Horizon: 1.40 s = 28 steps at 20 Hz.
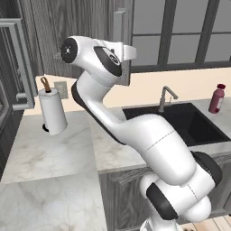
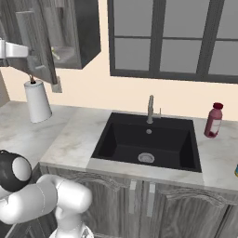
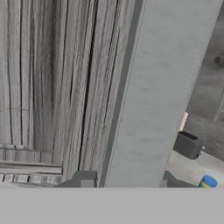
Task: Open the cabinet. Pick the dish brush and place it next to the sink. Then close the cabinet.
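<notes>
The cabinet door [image 2: 36,41] stands swung partly out from the dark cabinet box [image 2: 86,32]. My gripper [image 3: 127,180] is shut on its long silver bar handle [image 3: 157,87], with one dark fingertip [image 3: 85,179] on each side of the bar. My white hand [image 2: 11,49] reaches the door from the left. On the shelf inside lies a small pale shape [image 2: 55,54], seemingly the dish brush; it is too small to be sure. The black sink [image 2: 148,142] with its silver faucet [image 2: 151,109] sits in the white marble counter to the right, below the window.
A paper towel roll [image 2: 37,104] stands on the counter under the cabinet. A red bottle [image 2: 214,121] stands right of the sink. Bare marble counter [image 2: 74,135] lies between the roll and the sink. A glass-paned window is above the sink.
</notes>
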Available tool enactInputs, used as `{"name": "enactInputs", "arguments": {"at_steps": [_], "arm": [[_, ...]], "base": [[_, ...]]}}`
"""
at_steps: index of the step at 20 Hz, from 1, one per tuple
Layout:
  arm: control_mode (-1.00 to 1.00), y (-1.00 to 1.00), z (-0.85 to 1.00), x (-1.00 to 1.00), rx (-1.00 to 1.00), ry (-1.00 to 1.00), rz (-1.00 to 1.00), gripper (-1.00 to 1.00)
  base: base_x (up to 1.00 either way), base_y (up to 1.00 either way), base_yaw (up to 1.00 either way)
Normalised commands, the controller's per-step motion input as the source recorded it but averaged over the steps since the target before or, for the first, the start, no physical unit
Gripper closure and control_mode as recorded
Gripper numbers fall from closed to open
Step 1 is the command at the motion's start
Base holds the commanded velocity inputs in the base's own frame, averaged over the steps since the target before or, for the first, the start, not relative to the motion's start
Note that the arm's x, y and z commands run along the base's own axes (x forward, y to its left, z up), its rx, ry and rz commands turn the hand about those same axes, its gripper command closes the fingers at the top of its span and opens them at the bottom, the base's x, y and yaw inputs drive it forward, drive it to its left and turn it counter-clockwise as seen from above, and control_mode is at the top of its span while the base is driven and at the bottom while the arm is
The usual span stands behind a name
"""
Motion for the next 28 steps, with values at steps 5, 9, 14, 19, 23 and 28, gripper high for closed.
{"name": "enactInputs", "arguments": {"at_steps": [5,9,14,19,23,28], "arm": [[-1.0,0.5,0.0,-0.24,-0.06,0.01,-0.02,1.0],[-1.0,0.53,0.0,-0.21,-0.03,0.03,-0.01,1.0],[-1.0,0.5,0.0,-0.15,0.0,0.03,0.0,1.0],[-1.0,0.26,-0.1,-0.06,0.0,0.02,0.01,1.0],[-1.0,0.0,-0.23,0.0,0.0,0.0,0.04,-1.0],[-1.0,-0.11,-0.1,-0.13,0.04,0.0,0.07,-1.0]], "base": [[0.0,0.0,0.0],[0.0,0.0,0.0],[0.0,0.0,0.0],[0.0,0.0,0.0],[0.0,0.0,0.0],[0.0,0.0,0.0]]}}
